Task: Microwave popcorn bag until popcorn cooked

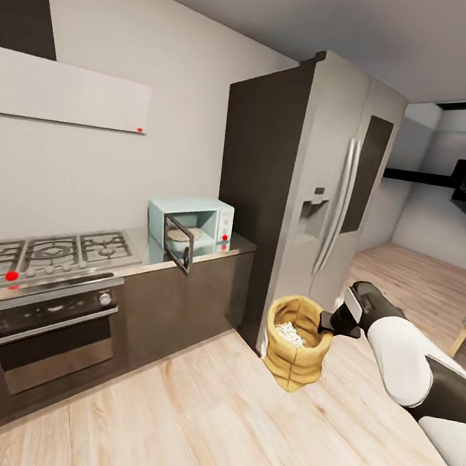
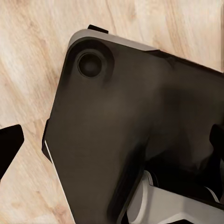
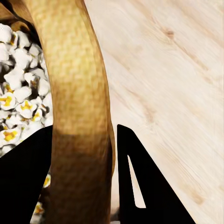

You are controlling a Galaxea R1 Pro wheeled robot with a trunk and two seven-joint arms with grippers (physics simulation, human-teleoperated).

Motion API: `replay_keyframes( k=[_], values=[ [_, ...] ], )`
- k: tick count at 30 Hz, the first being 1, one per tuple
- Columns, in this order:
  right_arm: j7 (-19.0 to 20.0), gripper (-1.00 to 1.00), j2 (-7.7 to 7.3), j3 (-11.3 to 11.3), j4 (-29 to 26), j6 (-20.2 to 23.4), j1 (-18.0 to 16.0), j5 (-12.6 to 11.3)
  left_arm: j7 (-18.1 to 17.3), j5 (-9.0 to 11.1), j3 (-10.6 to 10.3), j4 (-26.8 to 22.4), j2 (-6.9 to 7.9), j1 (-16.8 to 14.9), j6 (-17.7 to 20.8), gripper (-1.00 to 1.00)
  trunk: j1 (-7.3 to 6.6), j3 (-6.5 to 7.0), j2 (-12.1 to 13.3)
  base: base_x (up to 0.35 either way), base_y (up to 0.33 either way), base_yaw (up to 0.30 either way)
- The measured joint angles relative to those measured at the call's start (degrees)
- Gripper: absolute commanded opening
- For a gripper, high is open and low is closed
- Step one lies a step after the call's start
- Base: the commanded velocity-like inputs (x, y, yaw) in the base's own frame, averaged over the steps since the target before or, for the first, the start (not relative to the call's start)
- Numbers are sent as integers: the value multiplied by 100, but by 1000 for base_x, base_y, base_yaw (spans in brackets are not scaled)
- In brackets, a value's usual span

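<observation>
Right gripper (image 1: 324, 322): clamped on the rolled rim of the popcorn bag (image 1: 296, 342) — in the right wrist view one dark finger (image 3: 23, 182) is seen inside the rim and the other outside, the rim (image 3: 81, 116) pinched between them.
Popcorn bag: held upright in the air above the light wood floor (image 1: 185, 425), near the foot of the steel fridge (image 1: 320, 186), well apart from the countertop (image 1: 208, 253).
Popcorn (image 3: 21, 100): puffed, white with yellow centres, seen inside the bag in both the head view and the right wrist view.
Microwave (image 1: 189, 227): pale blue, standing on the right end of the countertop beside the fridge; its door (image 1: 178, 246) is swung open toward the room, and a plate is seen inside.
Left gripper: two dark fingertips are seen at opposite side edges of the left wrist view, one over the floor and the other over the robot's dark base (image 2: 135, 126) — the fingers are wide apart.
Hob (image 1: 47, 249): on the counter left of the microwave, with the built-in oven (image 1: 43, 333) below it.
</observation>
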Motion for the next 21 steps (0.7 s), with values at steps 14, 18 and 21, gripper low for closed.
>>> replay_keyframes(
  k=[14, 18, 21],
  values=[
    [13, -100, 257, 6, 1, 61, 1, 16, 0, 0, 0, -1, 0, 0, -11, 100, 0, 0, 0, 326, 0, 0],
    [7, -100, 273, 8, 0, 74, 1, 14, 0, 0, 0, 0, 0, 0, -5, 100, 0, 0, 0, 326, 0, 0],
    [-10, -100, 355, 6, 0, 74, 1, 17, 0, 0, 0, 0, 0, 0, -7, 100, 0, 0, 0, 326, 0, 0]
  ],
)
